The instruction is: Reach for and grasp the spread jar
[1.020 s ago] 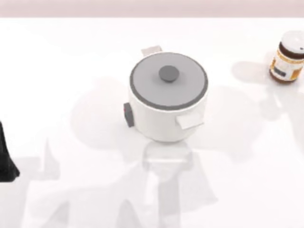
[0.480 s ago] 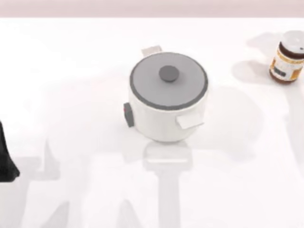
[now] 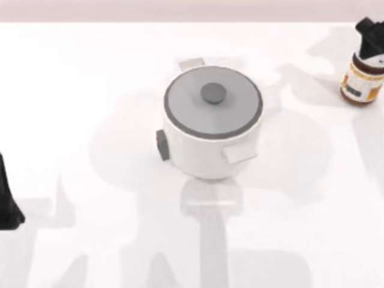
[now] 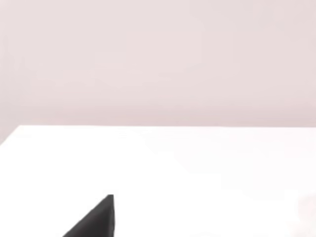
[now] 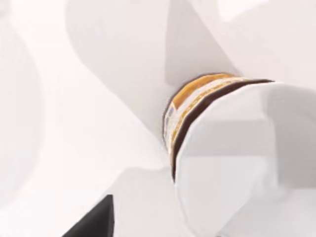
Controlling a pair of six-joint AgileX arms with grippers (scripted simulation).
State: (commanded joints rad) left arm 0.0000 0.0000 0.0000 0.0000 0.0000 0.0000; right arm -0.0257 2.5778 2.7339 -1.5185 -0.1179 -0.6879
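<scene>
Left arm (image 3: 9, 201) sits parked at the table's left edge, well to the left of and nearer than the large white round pot with a grey lid (image 3: 212, 120); the state of its pincer cannot be told. The pot stands mid-table on the white table (image 3: 90, 90). Right of and beyond the pot, at the far right edge, stands the small round jar of dark brown spread with white lid and orange-and-white label (image 3: 362, 81). The black right gripper (image 3: 372, 36) is over the jar's lid; whether its pincer is wide or narrow cannot be told.
</scene>
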